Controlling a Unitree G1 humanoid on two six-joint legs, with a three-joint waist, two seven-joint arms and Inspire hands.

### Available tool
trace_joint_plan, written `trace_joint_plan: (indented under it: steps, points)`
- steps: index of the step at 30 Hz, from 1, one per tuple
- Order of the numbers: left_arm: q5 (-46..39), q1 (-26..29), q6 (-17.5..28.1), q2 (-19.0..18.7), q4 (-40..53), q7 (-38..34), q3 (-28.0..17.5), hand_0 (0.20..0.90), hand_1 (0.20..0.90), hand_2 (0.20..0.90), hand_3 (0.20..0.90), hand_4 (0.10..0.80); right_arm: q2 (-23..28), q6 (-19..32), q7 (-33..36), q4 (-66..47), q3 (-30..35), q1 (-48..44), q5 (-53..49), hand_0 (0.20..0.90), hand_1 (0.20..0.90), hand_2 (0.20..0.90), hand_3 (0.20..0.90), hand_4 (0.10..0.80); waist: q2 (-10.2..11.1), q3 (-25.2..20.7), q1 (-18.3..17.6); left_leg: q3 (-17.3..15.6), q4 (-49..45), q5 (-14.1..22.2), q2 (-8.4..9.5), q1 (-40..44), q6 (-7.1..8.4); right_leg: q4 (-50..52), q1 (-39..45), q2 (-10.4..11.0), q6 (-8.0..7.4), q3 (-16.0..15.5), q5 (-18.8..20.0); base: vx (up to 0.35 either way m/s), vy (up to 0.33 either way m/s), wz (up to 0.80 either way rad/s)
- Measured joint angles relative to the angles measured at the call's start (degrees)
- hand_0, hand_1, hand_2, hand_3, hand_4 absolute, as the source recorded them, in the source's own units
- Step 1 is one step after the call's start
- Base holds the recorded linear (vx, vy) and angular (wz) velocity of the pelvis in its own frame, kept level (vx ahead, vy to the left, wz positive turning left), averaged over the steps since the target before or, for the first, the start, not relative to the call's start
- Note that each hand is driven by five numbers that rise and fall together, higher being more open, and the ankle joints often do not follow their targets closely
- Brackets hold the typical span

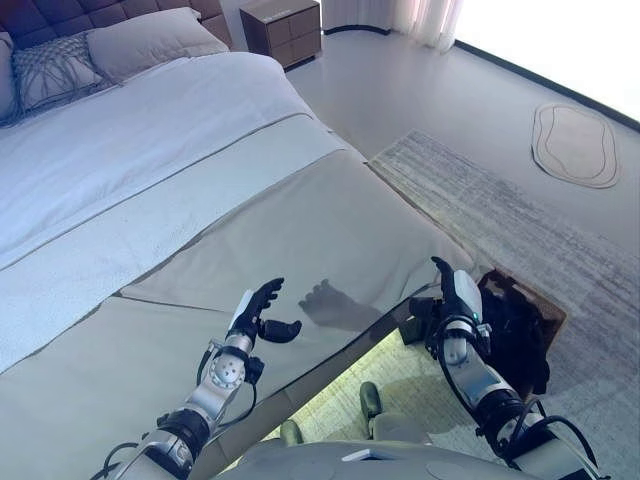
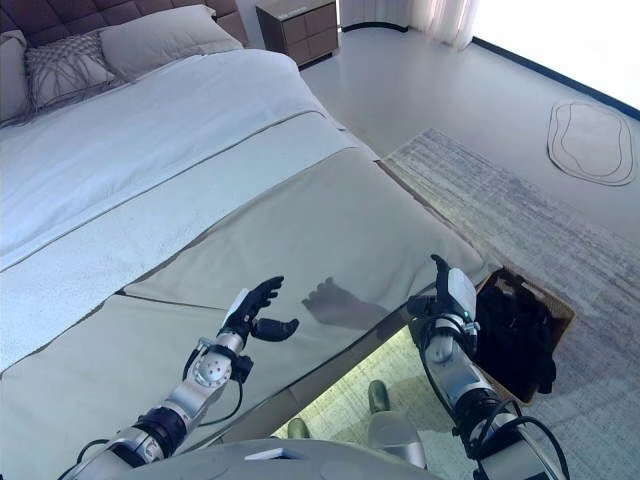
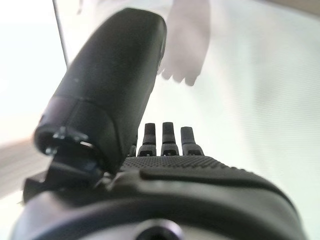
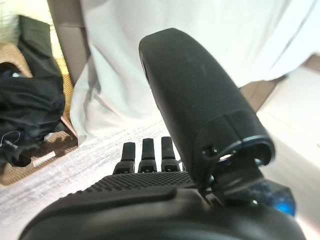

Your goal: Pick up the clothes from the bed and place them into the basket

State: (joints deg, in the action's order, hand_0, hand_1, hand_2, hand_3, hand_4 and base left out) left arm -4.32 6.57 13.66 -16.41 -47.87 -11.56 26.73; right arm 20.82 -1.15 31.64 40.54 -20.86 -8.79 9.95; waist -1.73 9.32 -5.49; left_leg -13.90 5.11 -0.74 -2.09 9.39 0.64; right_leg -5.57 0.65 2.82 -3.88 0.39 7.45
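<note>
Black clothes (image 1: 515, 325) lie in a brown wicker basket (image 1: 549, 312) on the rug beside the bed's foot corner; they also show in the right wrist view (image 4: 25, 107). My left hand (image 1: 258, 310) hovers open and empty over the beige cover at the foot of the bed (image 1: 300, 230). My right hand (image 1: 455, 292) is open and empty just past the bed's corner, next to the basket. No clothes are visible on the bed.
Pillows (image 1: 150, 40) lie at the bed's head. A wooden nightstand (image 1: 283, 28) stands beyond. A grey rug (image 1: 520, 220) covers the floor right of the bed, and a small oval mat (image 1: 575, 145) lies further off.
</note>
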Motion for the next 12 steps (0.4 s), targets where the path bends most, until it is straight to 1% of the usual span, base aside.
trace_joint_plan:
  steps: [2,3,5,6,9,12]
  points:
    - [0.0,-0.4,-0.3,1.2,-3.0,0.0,-0.3,0.9,0.9,0.9,0.9,0.8,0.0,0.0,-1.1,0.2,-0.7,0.7,1.5,0.9,0.9,0.9,0.9,0.8,0.0,0.0,0.1,0.4,0.0,0.0,0.12,0.0,-0.07,0.0,0.3,0.3,-0.02,-0.8,0.0,0.058,-0.014,0.14]
    - [-0.1,-1.1,-1.2,2.2,-4.2,-0.1,-0.8,0.9,0.9,0.9,0.9,0.8,0.0,0.0,-1.3,0.3,-1.5,1.6,2.8,0.9,0.9,0.9,0.9,0.8,0.0,0.0,0.1,1.1,0.0,-0.1,0.15,0.2,-0.09,0.0,0.8,0.4,-0.21,-1.3,-0.2,0.052,-0.025,0.25]
    - [-0.1,-2.6,-1.4,3.2,-5.2,-0.3,-1.8,0.9,0.9,0.9,0.9,0.8,-0.1,0.0,-2.0,0.3,-2.8,2.7,4.2,0.9,0.9,0.9,0.9,0.8,0.1,-0.3,0.9,1.8,0.1,-0.1,0.13,0.2,-0.1,0.0,1.0,0.5,-0.37,-1.8,-0.3,0.041,-0.027,0.2]
    - [0.0,-3.5,-1.5,3.4,-5.4,-0.5,-2.3,0.9,0.9,0.9,0.9,0.8,-0.4,0.0,-2.2,0.3,-3.0,3.2,5.1,0.9,0.9,0.9,0.9,0.8,0.1,-0.3,1.2,2.1,0.1,-0.1,0.15,0.2,-0.09,0.0,1.1,0.5,-0.15,-2.1,-0.5,0.035,-0.026,0.16]
    - [0.0,-5.5,-1.6,3.3,-5.4,-0.6,-2.9,0.9,0.9,0.9,0.9,0.8,-1.1,-0.1,-2.1,0.3,-4.1,4.2,6.1,0.9,0.9,0.9,0.9,0.8,-0.1,-0.4,2.3,2.9,0.2,-0.1,0.13,-0.2,-0.09,0.0,1.2,0.5,-0.14,-2.8,-0.5,0.024,-0.009,0.15]
    - [1.1,-7.3,-1.6,3.3,-5.4,-0.6,-2.9,0.9,0.9,0.9,0.9,0.8,-2.0,-0.1,-1.9,0.3,-4.5,5.4,7.1,0.9,0.9,0.9,0.9,0.8,-0.3,-2.2,2.8,4.0,0.2,-0.3,0.2,-1.1,-0.08,0.0,0.7,0.6,-0.1,-3.8,-0.5,0.011,0.013,0.13]
